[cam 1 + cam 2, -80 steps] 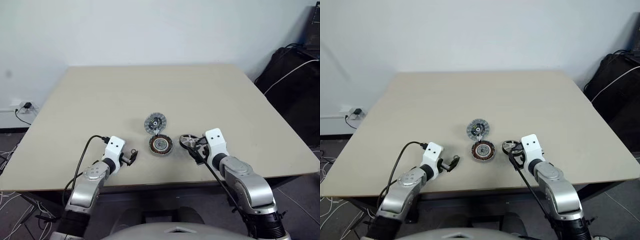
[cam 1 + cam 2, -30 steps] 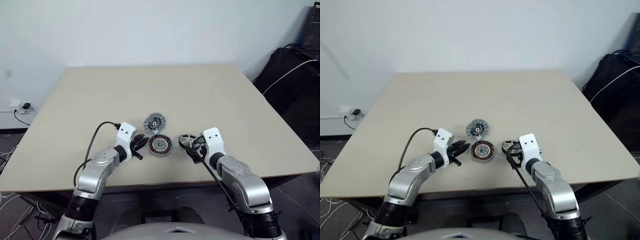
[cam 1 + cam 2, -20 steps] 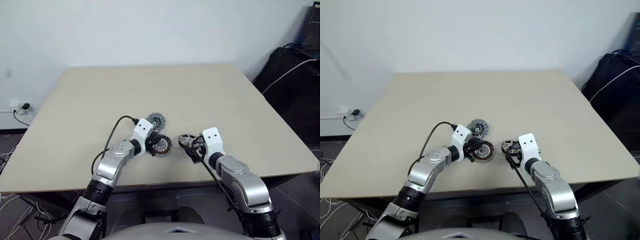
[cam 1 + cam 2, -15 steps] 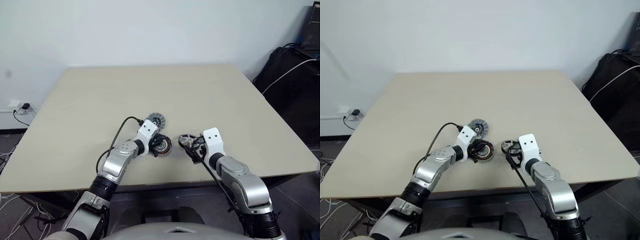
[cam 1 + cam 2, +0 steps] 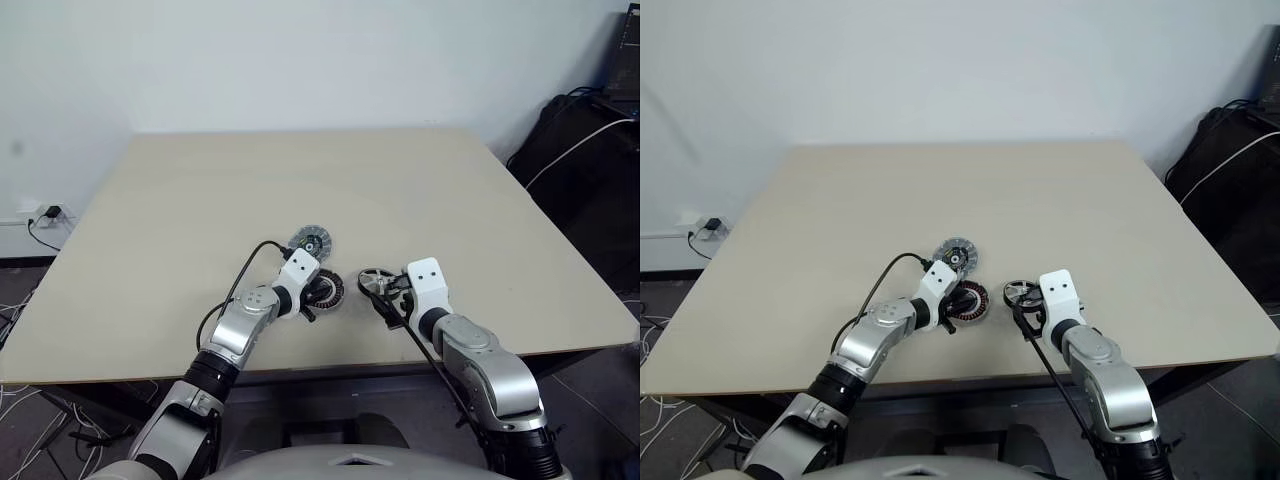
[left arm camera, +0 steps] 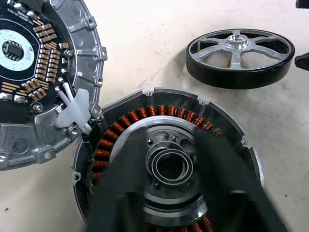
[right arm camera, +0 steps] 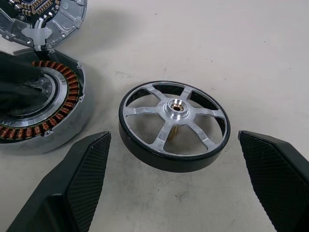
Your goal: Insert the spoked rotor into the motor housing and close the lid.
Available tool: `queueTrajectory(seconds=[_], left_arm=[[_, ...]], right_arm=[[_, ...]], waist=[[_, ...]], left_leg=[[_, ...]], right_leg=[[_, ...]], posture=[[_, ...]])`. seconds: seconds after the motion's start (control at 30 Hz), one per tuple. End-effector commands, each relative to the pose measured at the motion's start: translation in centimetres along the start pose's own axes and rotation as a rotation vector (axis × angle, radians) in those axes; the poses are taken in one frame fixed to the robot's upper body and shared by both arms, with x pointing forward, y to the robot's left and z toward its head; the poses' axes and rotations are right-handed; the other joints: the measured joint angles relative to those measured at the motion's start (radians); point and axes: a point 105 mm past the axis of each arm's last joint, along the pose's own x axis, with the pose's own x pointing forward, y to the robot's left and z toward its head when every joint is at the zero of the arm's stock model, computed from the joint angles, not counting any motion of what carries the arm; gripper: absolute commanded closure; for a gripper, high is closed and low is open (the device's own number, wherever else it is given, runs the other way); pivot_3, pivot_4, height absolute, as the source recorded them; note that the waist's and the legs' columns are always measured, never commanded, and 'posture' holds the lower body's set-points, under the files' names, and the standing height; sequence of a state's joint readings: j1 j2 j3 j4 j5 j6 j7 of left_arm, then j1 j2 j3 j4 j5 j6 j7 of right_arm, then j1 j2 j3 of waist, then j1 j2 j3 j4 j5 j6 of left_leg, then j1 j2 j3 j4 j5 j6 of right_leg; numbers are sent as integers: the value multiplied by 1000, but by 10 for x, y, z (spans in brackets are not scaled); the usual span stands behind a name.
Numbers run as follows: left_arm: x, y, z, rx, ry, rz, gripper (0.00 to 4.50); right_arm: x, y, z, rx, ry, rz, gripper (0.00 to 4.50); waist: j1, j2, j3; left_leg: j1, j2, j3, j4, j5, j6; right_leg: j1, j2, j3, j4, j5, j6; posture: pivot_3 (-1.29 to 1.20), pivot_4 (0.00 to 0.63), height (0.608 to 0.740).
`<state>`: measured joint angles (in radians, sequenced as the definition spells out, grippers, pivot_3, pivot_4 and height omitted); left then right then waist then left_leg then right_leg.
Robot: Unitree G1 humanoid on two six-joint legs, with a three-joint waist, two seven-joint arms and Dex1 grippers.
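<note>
The right gripper [image 7: 175, 186], spread wide, flanks the black-rimmed, silver-spoked rotor [image 7: 174, 124]. The left gripper's [image 5: 316, 296] state is unclear over the copper-wound round metal housing [image 6: 169, 162], beside the ribbed silvery lid [image 6: 41, 72].

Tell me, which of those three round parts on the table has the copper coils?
The motor housing, the middle one: a ring of copper windings circles its silvery centre. The spoked rotor and the lid have none.

Plain lab or office room: bare beige table [image 5: 300, 180] against a white wall [image 5: 300, 60], wall socket [image 5: 45, 212] with cables (floor level), black bag [image 5: 585, 160] beside it.
</note>
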<state>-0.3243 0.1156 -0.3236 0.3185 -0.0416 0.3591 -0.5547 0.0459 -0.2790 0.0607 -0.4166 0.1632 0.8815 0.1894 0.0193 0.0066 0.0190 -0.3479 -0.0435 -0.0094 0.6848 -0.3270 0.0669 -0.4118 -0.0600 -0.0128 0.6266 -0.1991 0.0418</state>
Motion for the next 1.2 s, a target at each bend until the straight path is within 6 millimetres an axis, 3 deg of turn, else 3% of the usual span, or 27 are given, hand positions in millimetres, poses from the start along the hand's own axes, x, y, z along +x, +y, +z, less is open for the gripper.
queueTrajectory(seconds=[0.03, 0.1, 0.23, 0.33, 0.37, 0.43, 0.57, 0.8, 0.83, 1.0, 1.2], left_arm=[[-1, 1, 26, 20, -100, 10, 1850], [-6, 1, 36, 11, -153, 9, 1169], [-19, -1, 49, -7, -226, 9, 1169], [-31, -1, 46, -23, -235, 9, 2184], [-35, -1, 44, -28, -235, 17, 2530], [-44, 1, 38, -43, -230, 38, 3169], [-61, 7, 21, -74, -206, 94, 4500], [-86, 19, 2, -138, -219, 246, 4500], [-89, 20, 1, -135, -224, 266, 4500], [-100, 20, -3, -136, -277, 354, 4500], [-102, 12, -8, -99, -297, 376, 4500]], right_arm=[[-5, -2, 21, -20, -83, -12, 0], [-6, -1, 21, -21, -87, -5, 0], [-6, 1, 23, -24, -93, 11, 0], [-5, 6, 24, -27, -93, 34, 0], [-4, 7, 24, -30, -93, 40, 186], [-2, 12, 25, -40, -89, 56, 624], [7, 25, 30, -63, -87, 100, 1960], [28, 55, 38, -128, -60, 193, 4303], [30, 58, 39, -137, -56, 203, 4476], [40, 72, 38, -186, -6, 252, 4476], [37, 95, 37, -175, 37, 396, 4476]], waist=[[0, 0, 0], [0, 0, 0], [0, 0, 0], [-1, 0, 0], [-1, 0, 0], [-2, 0, 0], [-5, 0, 0], [-3, 0, 0], [-4, 0, 0], [-4, 0, 0], [-4, 1, 0]], left_leg=[[0, 0, 0, 0, 0, 0], [0, 0, 0, 0, 0, 0], [0, 0, 0, 0, 0, 0], [0, 1, 0, 0, 0, 0], [0, 1, 0, 0, 0, 0], [0, 1, 0, 0, 0, 0], [0, 1, 0, 0, 0, -1], [1, 0, 0, 0, 0, -1], [1, 0, -1, 0, 0, -1], [0, 1, -1, 0, 0, -2], [0, 1, -1, 0, 0, -1]], right_leg=[[0, 0, 0, 0, 0, 0], [0, 0, 0, 0, 0, 0], [-1, -2, 1, 0, 0, 0], [-1, -1, 1, 0, 0, 0], [-1, -1, 1, 0, 0, 0], [0, -1, 1, 0, 0, -1], [-1, -1, 1, 0, -1, -1], [0, -1, 1, 0, -1, -2], [0, -1, 1, 0, -1, -2], [-1, -2, 1, 0, -1, -3], [-1, -3, 0, 0, -3, -5]], posture=[[0, 0, 740], [0, 0, 740], [0, 0, 740], [0, 0, 740], [0, 0, 740], [0, 0, 740], [0, 0, 740], [0, 0, 740], [0, 0, 740], [0, 0, 740], [0, 0, 740]])
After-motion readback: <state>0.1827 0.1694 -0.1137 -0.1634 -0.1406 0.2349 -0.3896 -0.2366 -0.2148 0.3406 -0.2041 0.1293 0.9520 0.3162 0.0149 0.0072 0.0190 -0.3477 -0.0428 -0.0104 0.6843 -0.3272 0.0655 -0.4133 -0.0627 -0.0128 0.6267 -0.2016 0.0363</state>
